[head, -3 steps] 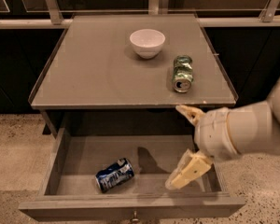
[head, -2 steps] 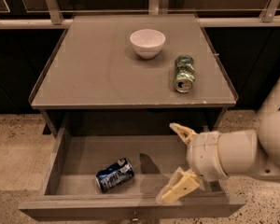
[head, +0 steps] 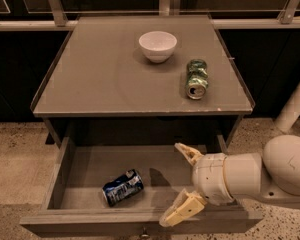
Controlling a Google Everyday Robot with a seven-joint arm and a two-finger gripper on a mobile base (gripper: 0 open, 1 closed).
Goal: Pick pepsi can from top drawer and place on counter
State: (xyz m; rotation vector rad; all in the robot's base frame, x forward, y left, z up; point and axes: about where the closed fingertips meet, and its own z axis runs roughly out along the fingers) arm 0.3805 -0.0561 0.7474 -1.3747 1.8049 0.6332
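The gripper (head: 170,184) hangs over the right half of the open drawer (head: 57,176), reaching in from the right on a thick white arm (head: 250,174). Its two tan fingers (head: 189,154) are spread wide apart with nothing between them. One finger points toward the back of the drawer, just under the front edge of the counter (head: 100,79). The other finger reaches down to the drawer's front panel, its tip over the top edge of that panel. The pepsi can (head: 123,187) lies on its side on the drawer floor, to the left of both fingers and apart from them, at about the level of the gap between them. It lies at a slant, with one silver end turned toward the front left corner of the drawer and the other end toward the fingers. A strip of bare drawer floor, partly in shadow, separates the can from the fingertips. Below the nearer finger and a little to its left, a small knob (head: 144,231) shows at the bottom edge of the front panel. Beyond the farther finger, up on the counter, a green can (head: 196,79) lies on its side near the right rim. A white bowl (head: 158,45) stands upright behind it and to its left, well apart from the gripper.
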